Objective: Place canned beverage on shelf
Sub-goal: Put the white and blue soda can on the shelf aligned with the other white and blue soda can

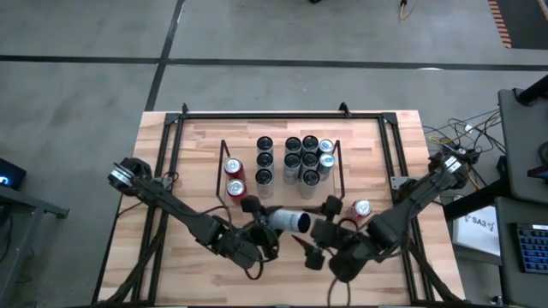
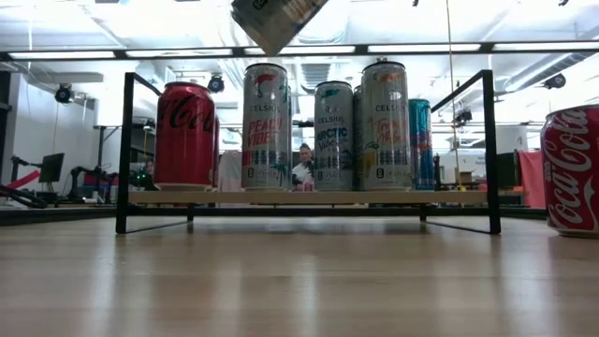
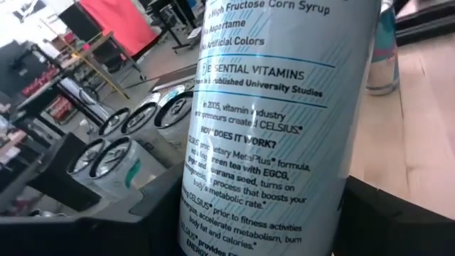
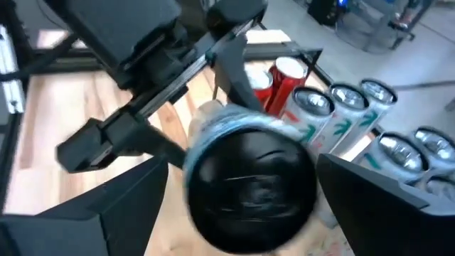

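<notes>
A tall white can (image 1: 289,221) hangs in the air on its side, above the middle of the table (image 1: 402,154) and in front of the shelf (image 1: 223,158), with both arms meeting at it. The left gripper (image 1: 261,224) is clamped on the can body: in the left wrist view the printed side of the can fills the space between its two dark fingers (image 3: 153,220), so this arm carries the weight. The right gripper (image 1: 318,233) sits at the can's other end with its jaws apart; the right wrist view looks straight at the can's dark end, with a finger standing clear on each side and touching nothing. This reads as a handover, the can lying level so each gripper can reach a different part of it. The shelf stands toward the back middle of the table; two red cans (image 1: 235,176) stand at its left end, a block of tall cans (image 1: 295,159) fills the middle and right, and a gap shows between the two groups, the likely slot. One more red can (image 1: 361,208) stands on the table near the shelf's right end, off the shelf. The held can has to be stood upright before it goes in; tilted, it could knock its neighbours
</notes>
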`<state>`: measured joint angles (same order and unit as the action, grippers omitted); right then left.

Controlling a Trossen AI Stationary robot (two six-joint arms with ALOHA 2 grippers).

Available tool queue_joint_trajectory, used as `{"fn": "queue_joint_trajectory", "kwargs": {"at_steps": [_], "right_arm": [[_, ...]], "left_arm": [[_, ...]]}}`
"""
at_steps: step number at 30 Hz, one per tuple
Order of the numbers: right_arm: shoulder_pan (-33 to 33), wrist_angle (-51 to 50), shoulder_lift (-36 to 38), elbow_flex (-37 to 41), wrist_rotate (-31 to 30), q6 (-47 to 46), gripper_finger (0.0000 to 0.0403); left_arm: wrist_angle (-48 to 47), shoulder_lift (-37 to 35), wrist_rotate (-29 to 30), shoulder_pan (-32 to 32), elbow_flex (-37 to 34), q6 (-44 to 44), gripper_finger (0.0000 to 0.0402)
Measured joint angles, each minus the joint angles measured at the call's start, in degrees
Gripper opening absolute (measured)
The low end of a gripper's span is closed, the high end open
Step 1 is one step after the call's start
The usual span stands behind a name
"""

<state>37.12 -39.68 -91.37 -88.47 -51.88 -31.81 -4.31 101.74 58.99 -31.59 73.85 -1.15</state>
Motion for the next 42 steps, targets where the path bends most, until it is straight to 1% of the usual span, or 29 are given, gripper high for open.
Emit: {"fn": "queue_joint_trajectory", "kwargs": {"at_steps": [3,5,7,11,14,16,18,20,23,25,27,30,33,35,37,40,42], "right_arm": [[0.2,0.1,2.3,-0.3,0.2,3.1,0.0342],[0.3,0.1,3.9,-0.4,0.2,4.9,0.0335],[0.3,-0.2,5.5,-0.4,-0.4,6.0,0.0329],[0.8,-0.2,7.8,-0.4,-2.2,6.3,0.0326],[1.7,-0.1,8.3,-0.3,-6.6,5.7,0.0326],[2.4,0.0,8.1,0.4,-10.1,5.2,0.0326],[2.5,0.9,7.3,1.2,-13.1,4.4,0.0326],[2.5,4.0,5.9,2.3,-14.3,4.6,0.0326],[1.9,13.8,3.1,4.2,-14.1,10.0,0.0326],[1.7,21.8,1.3,4.9,-14.2,16.5,0.0326],[1.3,30.4,-0.5,5.1,-14.1,24.4,0.0326],[0.5,43.8,-3.0,5.1,-12.6,35.2,0.0327],[-0.7,53.6,-4.5,5.1,-9.8,42.4,0.0327],[-1.6,55.4,-4.7,5.1,-8.0,43.9,0.0327],[-2.7,55.1,-4.7,5.1,-6.4,43.0,0.0327],[-4.8,55.8,-5.0,5.1,-1.1,41.7,0.0327],[-5.8,57.0,-5.3,5.1,1.1,41.6,0.0327]], "left_arm": [[-0.5,-1.9,-0.1,0.0,-0.7,2.4,0.0243],[-2.6,-4.2,0.2,0.0,-1.2,5.0,0.0243],[-4.3,-7.0,0.9,-0.1,-2.2,6.9,0.0243],[-3.5,-14.7,-0.7,-0.5,-5.4,8.1,0.0243],[4.2,-19.9,-1.5,-1.1,-10.1,8.1,0.0243],[13.9,-21.9,-2.8,-1.4,-14.5,9.2,0.0243],[26.1,-22.9,-4.6,-1.8,-19.3,11.6,0.0243],[39.2,-22.9,-5.0,-1.9,-23.4,14.8,0.0243],[55.3,-20.8,-6.4,-1.8,-28.0,18.4,0.0243],[62.8,-18.7,-7.1,-1.7,-29.7,20.6,0.0243],[67.5,-16.4,-7.2,-1.8,-30.0,22.6,0.0243],[70.5,-13.0,-7.4,-1.8,-28.7,24.8,0.0243],[71.4,-9.8,-7.3,-1.8,-26.6,27.1,0.0243],[72.1,-8.3,-7.5,-1.8,-24.9,28.4,0.0243],[72.4,-7.2,-7.3,-1.8,-23.8,29.2,0.0243],[72.1,-5.6,-7.6,-1.8,-22.8,29.2,0.0243],[72.2,-4.7,-7.1,-1.8,-22.1,29.3,0.0243]]}}
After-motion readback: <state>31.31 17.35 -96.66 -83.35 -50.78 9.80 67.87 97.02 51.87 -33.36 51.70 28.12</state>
